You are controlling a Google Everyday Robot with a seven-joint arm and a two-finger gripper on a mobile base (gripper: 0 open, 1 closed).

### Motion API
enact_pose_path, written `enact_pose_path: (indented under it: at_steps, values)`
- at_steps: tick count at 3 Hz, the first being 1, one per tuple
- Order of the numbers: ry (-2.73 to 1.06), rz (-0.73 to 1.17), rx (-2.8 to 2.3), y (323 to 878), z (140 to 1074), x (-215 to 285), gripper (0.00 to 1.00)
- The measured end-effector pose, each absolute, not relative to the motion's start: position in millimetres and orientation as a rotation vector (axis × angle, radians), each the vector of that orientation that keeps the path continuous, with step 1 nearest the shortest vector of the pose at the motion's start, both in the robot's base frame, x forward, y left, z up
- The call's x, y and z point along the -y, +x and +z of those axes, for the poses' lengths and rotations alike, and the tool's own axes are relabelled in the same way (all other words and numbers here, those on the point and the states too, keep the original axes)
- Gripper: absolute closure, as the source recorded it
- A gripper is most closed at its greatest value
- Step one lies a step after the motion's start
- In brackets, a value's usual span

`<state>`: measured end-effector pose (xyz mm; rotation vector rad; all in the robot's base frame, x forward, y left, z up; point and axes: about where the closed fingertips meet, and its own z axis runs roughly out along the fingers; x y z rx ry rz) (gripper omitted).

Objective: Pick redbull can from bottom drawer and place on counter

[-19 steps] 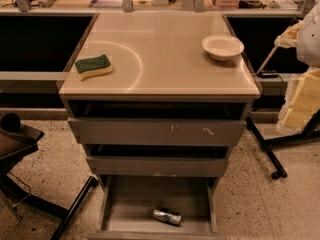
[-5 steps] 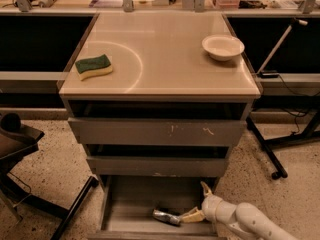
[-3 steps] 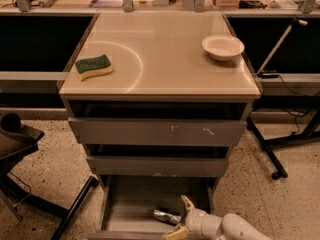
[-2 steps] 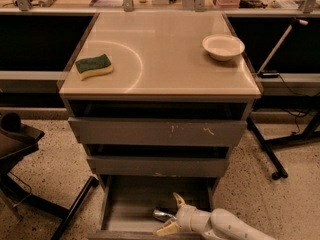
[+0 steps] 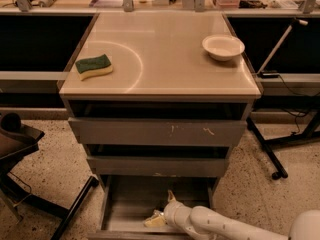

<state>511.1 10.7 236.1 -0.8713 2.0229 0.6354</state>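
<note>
The bottom drawer [image 5: 127,204] is pulled out at the foot of the cabinet, a shallow grey tray. My gripper [image 5: 160,209] reaches into it from the lower right, low over the drawer's floor near its front middle. Its fingers are spread: one finger [image 5: 170,196] points up and back, the other [image 5: 152,220] lies near the front edge. Only a bit of the redbull can shows beside the front finger; the gripper covers the rest. The counter [image 5: 165,59] is the beige top above, with a pale arc mark.
A green sponge [image 5: 93,66] lies at the counter's left, a white bowl [image 5: 223,47] at its back right. Two wider grey drawers [image 5: 157,132] stand slightly open above the bottom one. A black stand [image 5: 30,184] is at the left, a stand leg [image 5: 267,151] at the right.
My arm came in from the right and reached into the bottom drawer. The gripper moved left over the can, which lay in plain view before and is now mostly covered.
</note>
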Motion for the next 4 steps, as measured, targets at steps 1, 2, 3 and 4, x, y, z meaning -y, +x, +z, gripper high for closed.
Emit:
enact_pose_path:
  at_steps: [1,2,3,4]
  values:
    - [-0.834,0.546,-2.044,526,232,3,0.00]
    - [-0.833,0.545,-2.045,526,231,2,0.00]
    - [-0.808,0.431,-2.075,539,212,17,0.00]
    - [-0.759,0.216,-2.089,566,192,48,0.00]
